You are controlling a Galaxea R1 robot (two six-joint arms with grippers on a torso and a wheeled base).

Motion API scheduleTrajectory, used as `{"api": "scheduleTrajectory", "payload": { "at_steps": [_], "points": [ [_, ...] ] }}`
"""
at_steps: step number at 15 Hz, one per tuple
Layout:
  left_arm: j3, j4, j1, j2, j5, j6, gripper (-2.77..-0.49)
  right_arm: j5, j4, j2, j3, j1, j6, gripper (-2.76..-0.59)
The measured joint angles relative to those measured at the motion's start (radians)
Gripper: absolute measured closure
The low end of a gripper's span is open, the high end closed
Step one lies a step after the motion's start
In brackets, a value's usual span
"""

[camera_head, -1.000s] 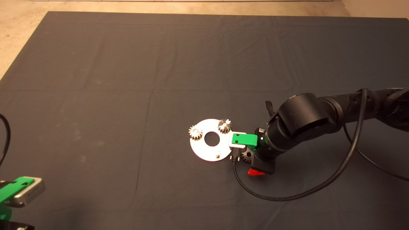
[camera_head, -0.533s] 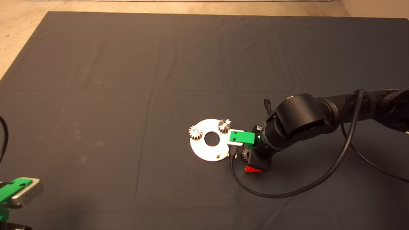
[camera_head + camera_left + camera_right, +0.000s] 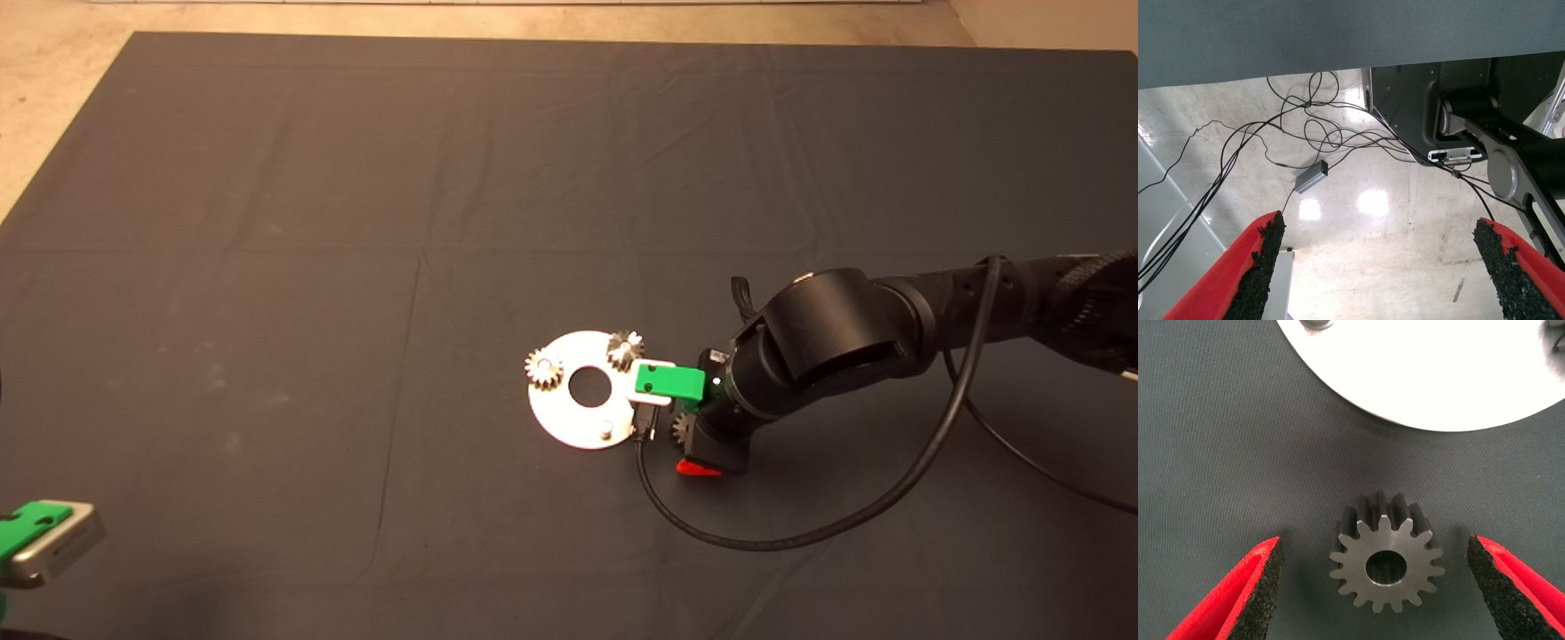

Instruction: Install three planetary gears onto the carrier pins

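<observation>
Fingers (image 3: 1261,590) spread wide either side of third planetary gear (image 3: 1386,563), flat on dark mat (image 3: 1218,453) just off carrier plate (image 3: 1431,373) (two gears already seated, one pin (image 3: 605,429) bare). Next: lower, pinch, lift. Right gripper (image 3: 1375,593) slightly nearer plate than before; left gripper (image 3: 1381,270) parked, open.

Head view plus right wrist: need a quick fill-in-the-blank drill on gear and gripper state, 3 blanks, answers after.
1. On the white plate, ____ planetary gears already sit on carrier pins.
2. The third gear lies on the dark ____, just off the plate's rim.
3. The right gripper has its jaws ____ on either side of that gear, not touching it.
The left gripper waits off the mat's edge, over the floor.

Answers: two; mat; open
</observation>
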Motion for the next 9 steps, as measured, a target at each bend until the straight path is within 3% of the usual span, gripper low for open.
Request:
{"api": "scheduleTrajectory", "payload": {
  "at_steps": [3, 9],
  "points": [
    [0.0, 0.0, 0.0, -0.004, 0.0, 0.001, -2.02, 0.0, -0.018, 0.0, 0.0, -0.001, 0.0, -2.02],
    [0.0, 0.0, 0.0, -0.004, 0.0, 0.003, -2.02, 0.0, -0.027, 0.0, 0.0, -0.001, 0.0, -2.02]
  ]
}}
